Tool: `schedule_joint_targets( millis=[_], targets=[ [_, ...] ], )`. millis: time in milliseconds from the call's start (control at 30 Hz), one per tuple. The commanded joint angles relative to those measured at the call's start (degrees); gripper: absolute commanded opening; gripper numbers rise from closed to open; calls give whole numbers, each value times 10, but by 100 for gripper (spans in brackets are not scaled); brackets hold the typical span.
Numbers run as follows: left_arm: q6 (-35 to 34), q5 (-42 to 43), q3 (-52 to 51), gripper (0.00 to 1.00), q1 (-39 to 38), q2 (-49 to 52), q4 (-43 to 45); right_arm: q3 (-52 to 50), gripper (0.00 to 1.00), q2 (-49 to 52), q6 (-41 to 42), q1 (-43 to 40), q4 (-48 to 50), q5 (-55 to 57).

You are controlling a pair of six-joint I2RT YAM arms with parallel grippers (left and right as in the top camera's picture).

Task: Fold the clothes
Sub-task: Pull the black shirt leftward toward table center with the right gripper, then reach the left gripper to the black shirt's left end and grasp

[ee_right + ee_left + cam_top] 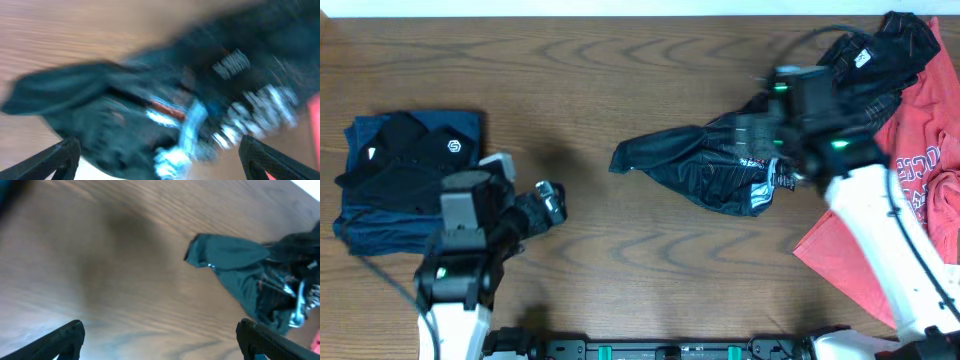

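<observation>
1. A folded pile of dark blue and black clothes (405, 175) is sitting squared up by the left edge of the desk (620, 60). That part of the job is looking done.
2. The black shirt (705, 165) is lying crumpled right of the desk's centre. One pointed end is trailing toward the middle, and white print is showing in its bunched folds. It is not spread flat, and no fold is showing in it yet.
3. The right tool (160, 157) is moving fast, well above this shirt, with its fingers spread wide. Nothing is pinched between them.
4. The left tool (546, 203) is moving over bare wood just beside the folded pile, well apart from the black shirt. Its fingers are spread too and are holding nothing.
5. A coral-red T-shirt (910, 200) with white lettering is lying loose along the right edge. The black shirt's other end is reaching the far right corner, touching the red one. Neither is looking folded.
6. Judging from this, the work is standing partway through. One pile is finished, the black shirt is waiting to be flattened and folded, and one more garment is waiting after it.
</observation>
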Motion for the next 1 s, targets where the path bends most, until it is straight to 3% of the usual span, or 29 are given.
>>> schedule_joint_targets(
  millis=[0,233,667,967],
  targets=[
    [-55,28,0,98,-31,61,27,2,99,-11,50,-66,-39,8],
    [-136,42,0,98,-144,227,163,2,99,-11,50,-147,-113,4],
    [-353,43,0,99,-338,486,488,2,99,-11,50,-156,-132,4],
    [-390,-11,1,94,-417,574,627,2,99,-12,50,-156,-144,4]
  ],
)
